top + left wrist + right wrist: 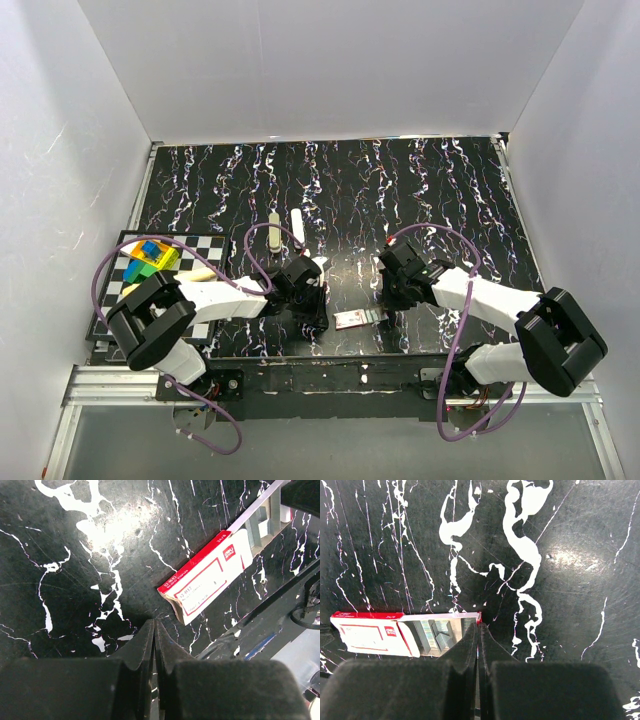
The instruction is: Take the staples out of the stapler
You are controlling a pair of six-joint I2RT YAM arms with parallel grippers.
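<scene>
Well, both pairs of fingers are pressed flat together with nothing between them. The left gripper (154, 626) hovers low over the black marbled table (420, 190), its tips pointing at the near corner of a red-and-white staple box (205, 582) but apart from it. The right gripper (478, 627) sits at the other end of that box, right against the pulled-out grey tray (442, 632); I cannot tell whether it touches.

The stapler (275, 230), which I take to be the cream oblong body lying farther back, with a white strip (296, 226) just beside it, is well apart from both grippers. So the unloading looks done, with just the box left to push shut.

What worries me is the box. It lies near the front edge of the table, and a closed tip sliding along the surface could push it off or tip staples out of the open tray. The two wrists also flank it closely, so a careless swing toward the stapler might knock them together. To the left, the checkered board (215, 262) with its coloured blocks (150, 254) lies close to the left arm's sweep.
</scene>
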